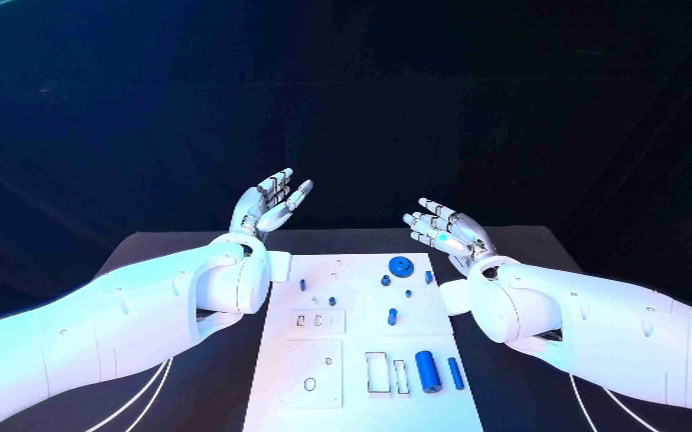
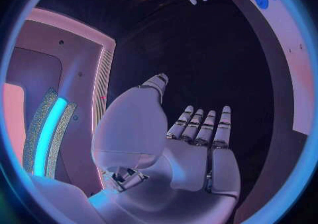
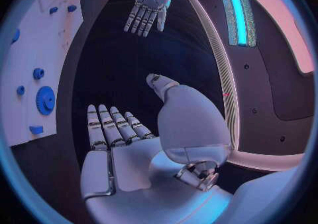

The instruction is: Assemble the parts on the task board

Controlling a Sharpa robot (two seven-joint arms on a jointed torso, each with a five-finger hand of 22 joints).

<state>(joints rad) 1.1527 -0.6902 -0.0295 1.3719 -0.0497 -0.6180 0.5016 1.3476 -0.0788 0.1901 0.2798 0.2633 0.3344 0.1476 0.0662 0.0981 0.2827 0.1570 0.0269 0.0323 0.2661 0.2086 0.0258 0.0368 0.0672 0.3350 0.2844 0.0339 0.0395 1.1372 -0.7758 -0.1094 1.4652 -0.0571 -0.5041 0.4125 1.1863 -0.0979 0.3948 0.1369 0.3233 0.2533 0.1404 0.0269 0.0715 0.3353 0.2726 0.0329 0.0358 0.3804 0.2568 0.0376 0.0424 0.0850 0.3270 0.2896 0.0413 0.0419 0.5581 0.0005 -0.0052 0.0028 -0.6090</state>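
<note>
Place: looked like a demo stage or lab | Evidence: black-draped table point(image 1: 173, 252), dark backdrop, white task board point(image 1: 361, 352) under coloured light

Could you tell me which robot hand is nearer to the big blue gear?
Right. The right robot hand hovers open just beyond the gear; the left robot hand is farther off, past the board's other corner.

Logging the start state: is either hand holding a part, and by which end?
Nothing is held. The left hand and the right hand hover open beyond the task board.
</note>
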